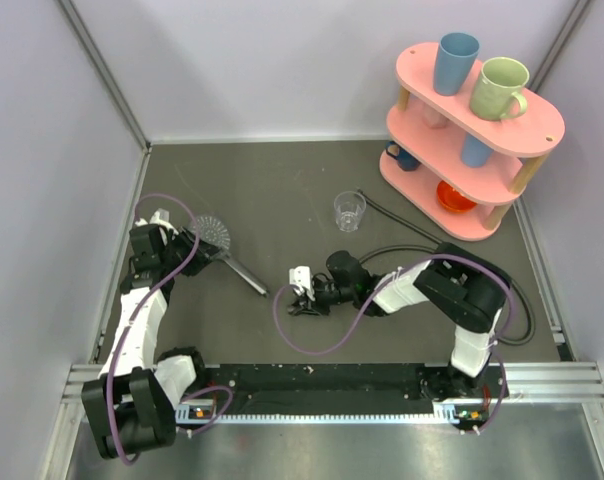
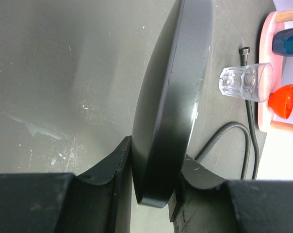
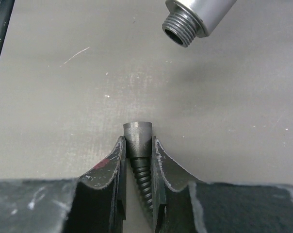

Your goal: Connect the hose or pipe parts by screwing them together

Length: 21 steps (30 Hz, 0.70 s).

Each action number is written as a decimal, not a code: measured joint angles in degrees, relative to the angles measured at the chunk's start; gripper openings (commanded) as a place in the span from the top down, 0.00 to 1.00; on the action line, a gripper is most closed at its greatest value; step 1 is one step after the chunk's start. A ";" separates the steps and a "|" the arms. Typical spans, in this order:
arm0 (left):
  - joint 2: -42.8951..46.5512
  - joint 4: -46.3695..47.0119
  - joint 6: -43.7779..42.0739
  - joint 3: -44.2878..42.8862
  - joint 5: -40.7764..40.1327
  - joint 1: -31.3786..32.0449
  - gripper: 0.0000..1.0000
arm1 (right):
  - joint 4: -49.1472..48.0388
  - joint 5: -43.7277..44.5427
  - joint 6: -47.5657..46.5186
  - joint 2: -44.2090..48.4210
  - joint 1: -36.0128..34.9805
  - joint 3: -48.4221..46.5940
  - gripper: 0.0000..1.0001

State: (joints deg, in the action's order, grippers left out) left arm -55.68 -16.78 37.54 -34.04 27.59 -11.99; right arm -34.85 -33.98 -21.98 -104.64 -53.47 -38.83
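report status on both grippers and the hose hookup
Left gripper shut on shower head disc. Right gripper shut on hose end, apart from handle thread, not joined. Nothing between them; glass stands farther back.

My left arm runs up the left side of the tabletop, wrist bent in toward the middle. The left tool is clamped on the shower by its rim. My right arm folds at the elbow and reaches left, low. The right tool pinches the hose end, though from above I can't quite make out its fingers.
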 measured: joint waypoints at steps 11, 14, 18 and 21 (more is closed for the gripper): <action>10.73 10.93 7.58 6.86 1.05 -0.04 1.00 | 9.09 12.11 9.62 5.07 -0.26 -4.98 1.00; 13.90 13.68 10.91 7.39 0.79 -0.04 1.00 | 10.82 17.79 10.51 10.56 -0.31 -5.55 1.00; 13.64 13.44 15.23 5.64 -1.33 -0.04 1.00 | 11.28 27.47 9.03 17.46 -0.87 -5.53 1.00; 13.55 12.09 18.97 5.51 -3.28 -0.04 1.00 | 11.28 36.46 5.38 19.82 -2.99 -5.53 1.00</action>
State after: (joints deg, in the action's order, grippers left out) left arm -42.13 -4.69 56.51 -28.53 24.32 -12.03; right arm -23.57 2.48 -16.60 -84.82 -56.47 -44.36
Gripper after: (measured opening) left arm 0.319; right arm 0.172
